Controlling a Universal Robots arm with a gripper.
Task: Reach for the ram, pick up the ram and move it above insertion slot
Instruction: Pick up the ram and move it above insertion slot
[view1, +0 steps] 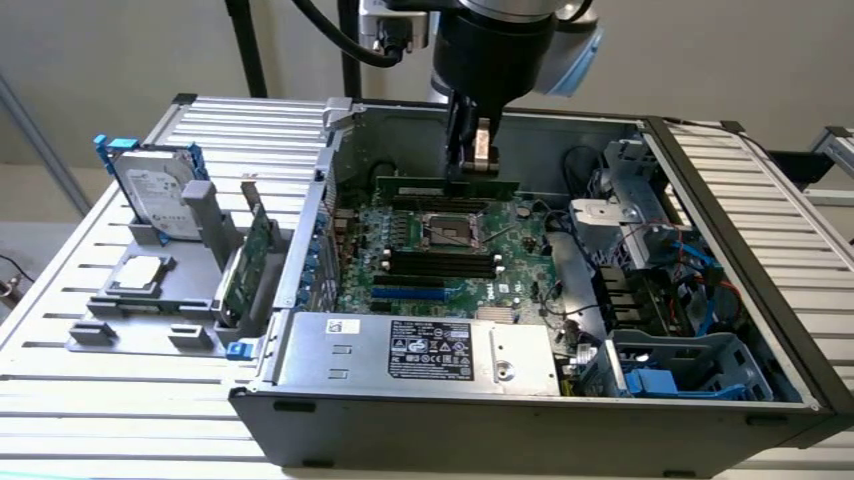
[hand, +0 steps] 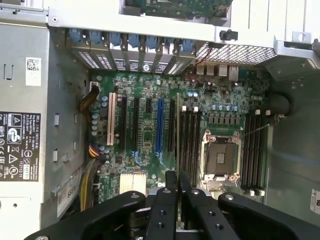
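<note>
Nearest to the exterior camera, the grey power supply (view1: 424, 350) is lying along the front wall of the open case (view1: 747, 250), with its label facing up. Going from the exterior view's left, a rack (view1: 160, 300) on the slatted table (view1: 80, 380) is holding a hard drive (view1: 158, 190) upright and, just beside it, a lower green card (view1: 248, 255). In the middle, the gripper (view1: 477, 172) is coming down into the case and is clenched on the ram (view1: 447, 187), which is hanging lengthwise above the far edge of the motherboard (view1: 441, 250), level and not touching it. In the wrist view the fingers (hand: 171, 187) are standing close together, and the ram's thin edge (hand: 177, 130) is running forward from them. I judge that reaching and picking up are done; what is left is only the fine placing, because the ram seems to be hovering beside the black slots (view1: 430, 262) rather than clearly over one, and I cannot tell which slot (hand: 186, 145) it is lined with. For moving, the room is narrow: the case's back wall is near behind the gripper, the empty processor socket (view1: 447, 228) is between the slot groups, and on the exterior view's right the drive cage (view1: 627, 200) and loose cables (view1: 674, 280) are crowding. Upward the space is open.
</note>
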